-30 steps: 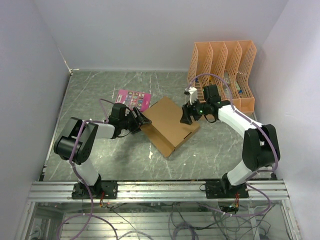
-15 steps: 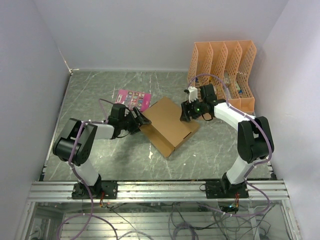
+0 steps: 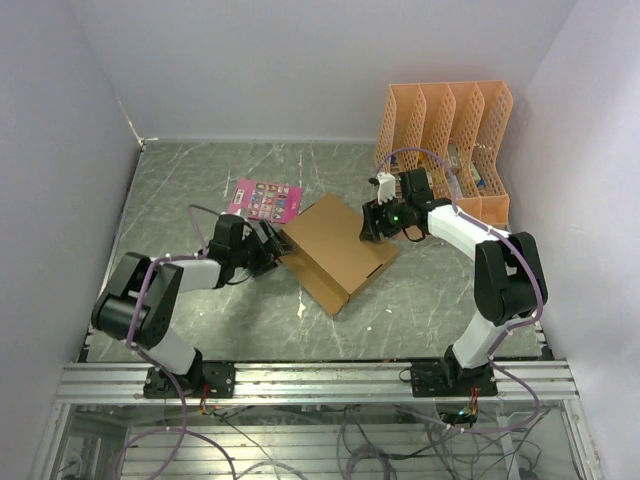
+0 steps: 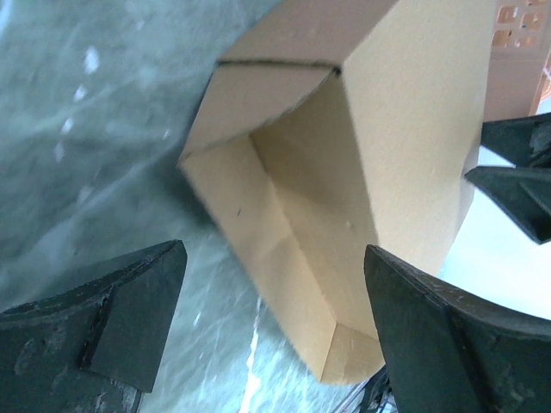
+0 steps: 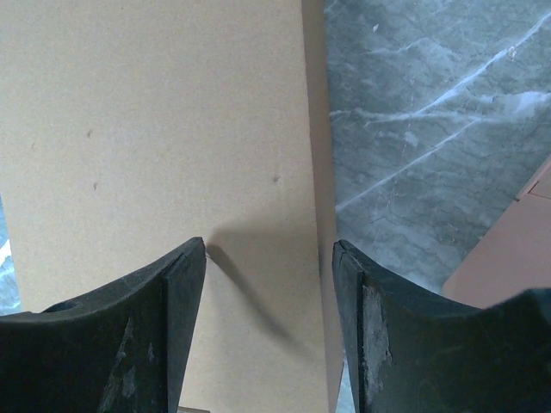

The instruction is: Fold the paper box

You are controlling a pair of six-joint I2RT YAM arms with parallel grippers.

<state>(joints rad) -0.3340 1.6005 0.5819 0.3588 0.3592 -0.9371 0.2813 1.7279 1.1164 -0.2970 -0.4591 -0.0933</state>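
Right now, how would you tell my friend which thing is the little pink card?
Look at the grey marbled table and find the brown paper box in its middle. Just past the box's far left side lies a small flat card. It is the only bright pink thing, with tiny pictures printed on it.

The paper box [image 3: 338,248] is plain brown corrugated cardboard, folded into a shallow flat shell. It lies diagonally at the middle of the desk [image 3: 200,180], broad top panel smooth, left end gaping open and hollow.
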